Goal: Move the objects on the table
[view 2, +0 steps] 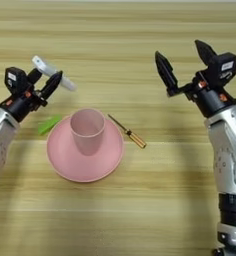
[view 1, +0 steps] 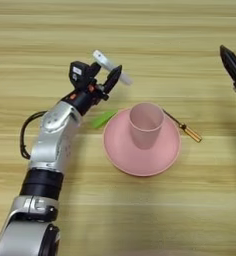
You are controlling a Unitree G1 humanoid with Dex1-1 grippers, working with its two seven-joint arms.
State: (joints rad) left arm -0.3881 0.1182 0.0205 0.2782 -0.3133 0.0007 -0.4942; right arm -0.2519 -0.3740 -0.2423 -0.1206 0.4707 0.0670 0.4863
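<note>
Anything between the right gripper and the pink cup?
Yes. The right gripper hangs open over bare table; the pink cup stands on a pink plate, with a small screwdriver lying beside the plate's right rim.

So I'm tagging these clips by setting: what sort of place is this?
Probably a robot test bench: a bare light wooden plank table with a pale pink plastic cup on a pink round plate, and a small yellow-handled screwdriver.
</note>
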